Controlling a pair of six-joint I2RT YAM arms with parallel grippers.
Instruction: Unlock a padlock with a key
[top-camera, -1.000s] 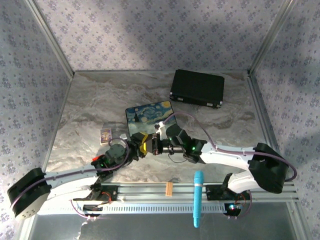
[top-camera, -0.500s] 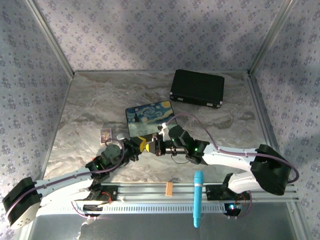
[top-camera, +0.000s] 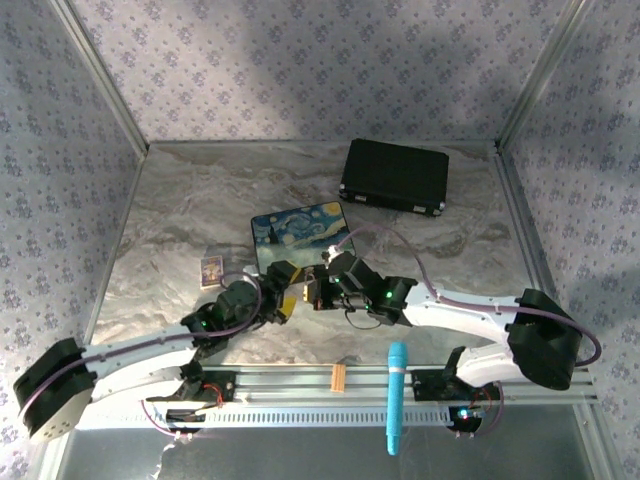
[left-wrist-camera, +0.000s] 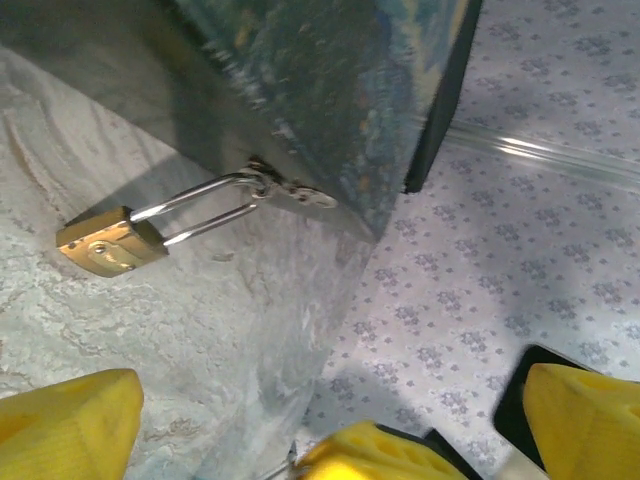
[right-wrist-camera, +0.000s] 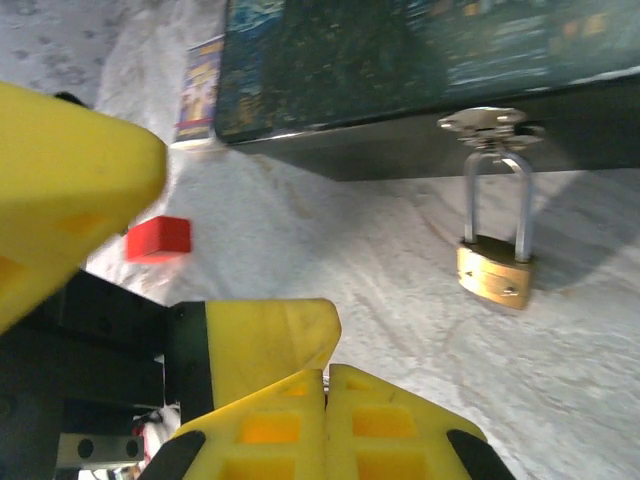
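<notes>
The brass padlock (left-wrist-camera: 110, 243) (right-wrist-camera: 495, 275) lies on the marble table, its silver shackle threaded through the hasp (left-wrist-camera: 272, 187) of the painted box (top-camera: 300, 235). My right gripper (right-wrist-camera: 327, 372) (top-camera: 312, 292) is shut, and a thin silvery tip of the key (left-wrist-camera: 291, 455) pokes out from its yellow fingers (left-wrist-camera: 380, 455). It sits a short way in front of the padlock. My left gripper (left-wrist-camera: 330, 392) (top-camera: 285, 295) stands wide open with the right gripper's fingers between its own, touching nothing.
A small red tag (right-wrist-camera: 158, 238) and a printed card (top-camera: 211, 270) lie left of the box. A black case (top-camera: 395, 177) rests at the back right. A blue tool (top-camera: 396, 395) lies on the rail at the near edge.
My left gripper's jaws opened wider, and the left arm shifted slightly. The right gripper has stayed shut but moved a little.
</notes>
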